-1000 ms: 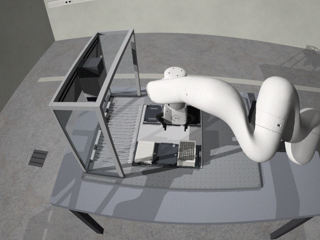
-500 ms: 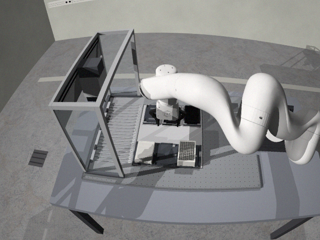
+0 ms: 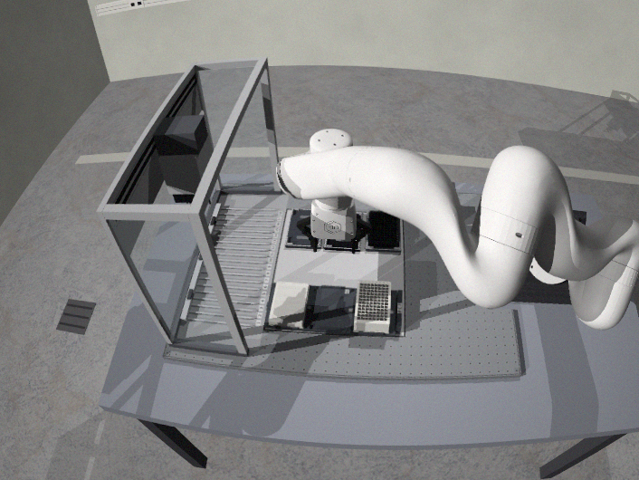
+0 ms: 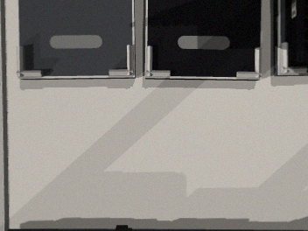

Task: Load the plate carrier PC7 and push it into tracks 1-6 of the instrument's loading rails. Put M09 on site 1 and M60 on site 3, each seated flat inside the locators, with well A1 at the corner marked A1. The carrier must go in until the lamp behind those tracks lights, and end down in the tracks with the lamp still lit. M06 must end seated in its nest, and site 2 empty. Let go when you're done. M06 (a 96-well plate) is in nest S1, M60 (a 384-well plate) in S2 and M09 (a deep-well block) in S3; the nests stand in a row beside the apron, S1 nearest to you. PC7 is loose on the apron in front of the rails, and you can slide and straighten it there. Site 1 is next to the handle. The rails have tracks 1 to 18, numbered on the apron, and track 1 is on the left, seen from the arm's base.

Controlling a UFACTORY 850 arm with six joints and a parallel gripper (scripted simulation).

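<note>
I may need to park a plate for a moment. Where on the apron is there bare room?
The widest bare patch is the pale strip of apron between the row of nests and the carrier PC7. The open gripper hangs over its nest-side edge. It is crowded at the rails on one side. PC7's middle site is bare but must stay empty.

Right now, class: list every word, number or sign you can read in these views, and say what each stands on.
No text reads clearly.
Emblem on the open pincer: too small to read.
Track numbers along the apron edge: too small.
Wall strip: only blurred marks.
Wrist view: nothing legible.
</note>
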